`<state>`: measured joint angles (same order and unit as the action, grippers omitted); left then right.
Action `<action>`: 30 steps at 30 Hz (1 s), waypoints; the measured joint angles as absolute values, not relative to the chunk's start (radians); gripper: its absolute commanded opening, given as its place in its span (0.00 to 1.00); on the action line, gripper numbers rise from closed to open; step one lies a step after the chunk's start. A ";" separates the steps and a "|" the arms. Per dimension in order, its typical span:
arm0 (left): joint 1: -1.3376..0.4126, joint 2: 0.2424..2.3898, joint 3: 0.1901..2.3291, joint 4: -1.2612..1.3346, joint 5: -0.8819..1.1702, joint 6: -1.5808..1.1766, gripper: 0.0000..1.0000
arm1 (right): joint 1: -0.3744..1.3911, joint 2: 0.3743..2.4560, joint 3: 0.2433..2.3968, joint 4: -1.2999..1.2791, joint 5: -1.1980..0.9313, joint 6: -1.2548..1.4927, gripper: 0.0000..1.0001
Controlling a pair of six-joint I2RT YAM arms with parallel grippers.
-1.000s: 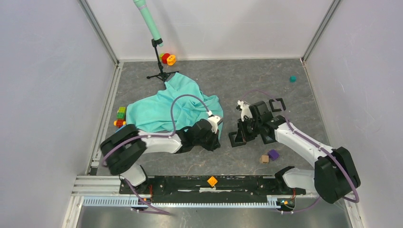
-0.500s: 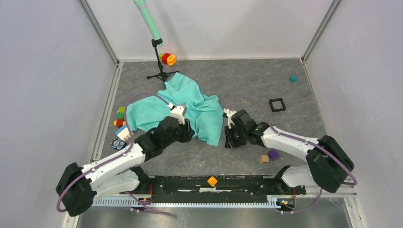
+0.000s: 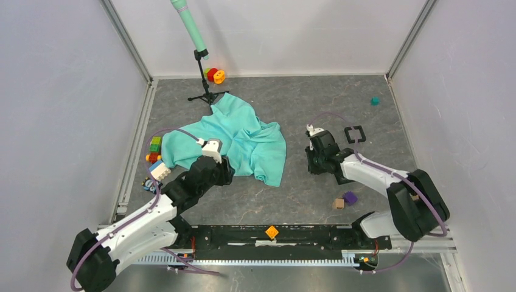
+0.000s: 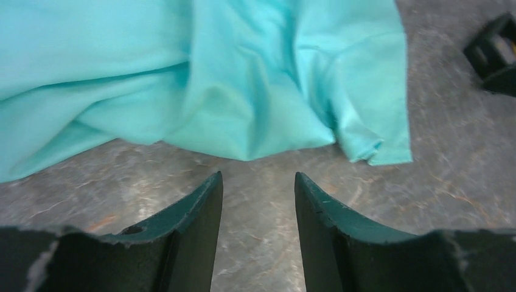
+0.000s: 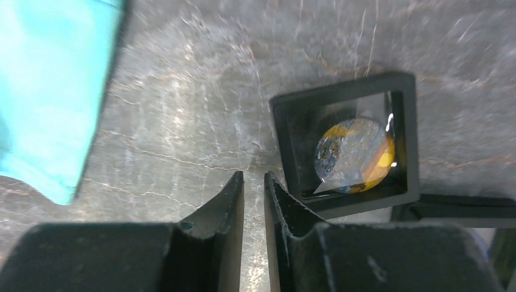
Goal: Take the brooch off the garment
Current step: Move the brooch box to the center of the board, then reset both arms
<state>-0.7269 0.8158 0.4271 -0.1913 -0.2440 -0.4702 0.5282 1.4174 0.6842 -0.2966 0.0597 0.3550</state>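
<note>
The garment (image 3: 243, 137) is a crumpled turquoise T-shirt on the grey floor left of centre. Its near hem fills the top of the left wrist view (image 4: 243, 79), and one edge shows at the left of the right wrist view (image 5: 48, 91). No brooch shows on the cloth in any view. My left gripper (image 3: 222, 172) is open over bare floor just short of the hem (image 4: 258, 176), holding nothing. My right gripper (image 3: 314, 165) hangs over bare floor to the right of the garment. Its jaws are parted by a narrow gap with nothing between them (image 5: 254, 175).
A black square frame (image 3: 355, 134) lies up and right of my right gripper, holding a round yellow and blue disc (image 5: 356, 155). A microphone stand (image 3: 204, 91) and red and orange rings (image 3: 215, 75) stand at the back. Coloured blocks (image 3: 154, 149) lie left, tan and purple cubes (image 3: 344, 199) right.
My left arm has swung left from the garment's right side to its near hem and opened its jaws. My right gripper moved toward the garment, came back right, and parted its jaws slightly.
</note>
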 measured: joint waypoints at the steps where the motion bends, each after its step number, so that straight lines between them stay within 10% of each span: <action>1: -0.711 0.807 0.417 -0.190 -0.248 -0.470 0.61 | 0.520 1.399 0.683 -0.290 0.062 0.339 0.29; 5: -0.666 0.751 0.391 -0.186 -0.291 -0.463 1.00 | 0.522 1.258 0.655 -0.207 0.076 0.300 0.45; 13: -0.630 0.742 0.503 -0.203 -0.483 -0.424 1.00 | 0.494 0.963 0.534 0.082 0.426 0.191 0.98; 30: -0.158 1.034 0.169 0.553 -0.426 -0.146 0.94 | 0.203 0.807 0.010 0.773 0.546 -0.051 0.98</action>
